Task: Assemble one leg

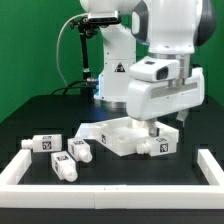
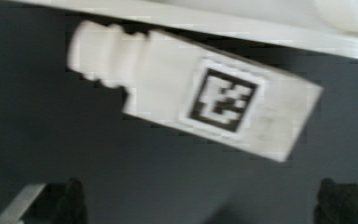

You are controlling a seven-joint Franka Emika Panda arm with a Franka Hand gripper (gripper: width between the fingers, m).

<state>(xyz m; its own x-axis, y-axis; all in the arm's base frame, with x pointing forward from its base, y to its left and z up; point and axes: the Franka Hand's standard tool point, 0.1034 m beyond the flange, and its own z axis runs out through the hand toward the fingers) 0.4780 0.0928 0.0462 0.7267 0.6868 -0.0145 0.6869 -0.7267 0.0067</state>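
1. The leg (image 1: 160, 147) lies on its side on the dark tabletop (image 1: 35, 118), right of centre beneath the arm (image 1: 165, 90). It is just beside the near right corner of the white tray-like piece (image 1: 112, 135); whether the two touch cannot be told. The wrist view shows its square tag facing up and its ribbed peg end.
2. The claw (image 2: 202, 205) stands wide and holds nothing. Only two dark, blurred fingertips (image 2: 60, 200) show, cut off at the edge of the wrist view and apart from the leg. In the exterior view the arm's white housing hides most of the claw.
3. Four legs are counted in all. The other three are grouped on the left: a far-left leg (image 1: 42, 143), a middle leg (image 1: 80, 150) and a nearest leg (image 1: 65, 167). There is one tray-like piece.
4. A white border rail (image 1: 110, 190) edges the near side.
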